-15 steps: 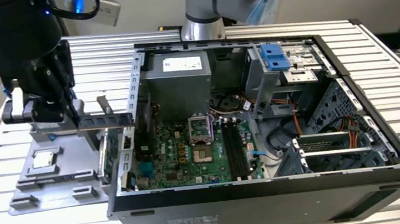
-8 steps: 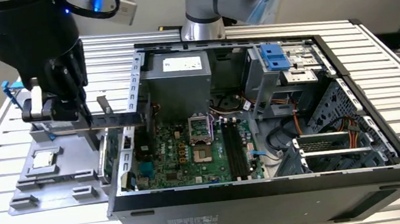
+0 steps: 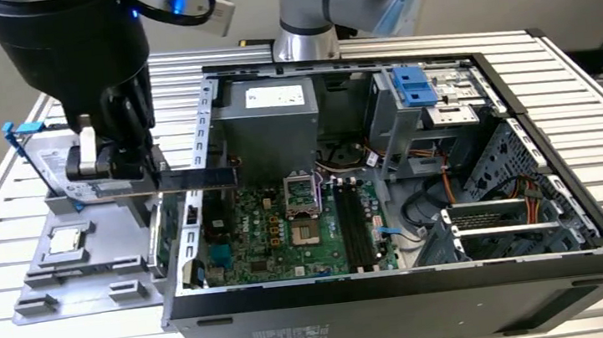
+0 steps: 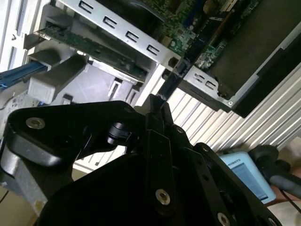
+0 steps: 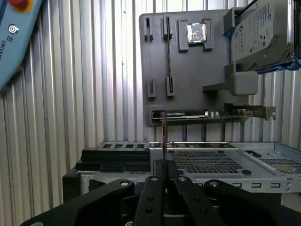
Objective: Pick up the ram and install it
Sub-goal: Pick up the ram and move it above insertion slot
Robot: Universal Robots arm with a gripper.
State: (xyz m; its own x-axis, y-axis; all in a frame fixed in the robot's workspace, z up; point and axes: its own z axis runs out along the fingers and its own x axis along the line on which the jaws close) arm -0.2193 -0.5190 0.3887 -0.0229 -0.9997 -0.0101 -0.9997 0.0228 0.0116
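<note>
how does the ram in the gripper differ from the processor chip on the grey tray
The ram is a long slim stick seen edge-on; the processor chip is small, square and metal-topped. The ram is clamped in the gripper; the chip lies flat in a recess of the grey tray. Neither is mounted on the motherboard.

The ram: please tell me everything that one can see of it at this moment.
The ram is a slim, long, dark stick, seen mostly edge-on. The gripper is shut on it, and it sticks out from between the fingers. In the exterior view it lies about level, above the left wall of the open computer case, beside the grey parts tray. It sits in no slot of the motherboard yet.
</note>
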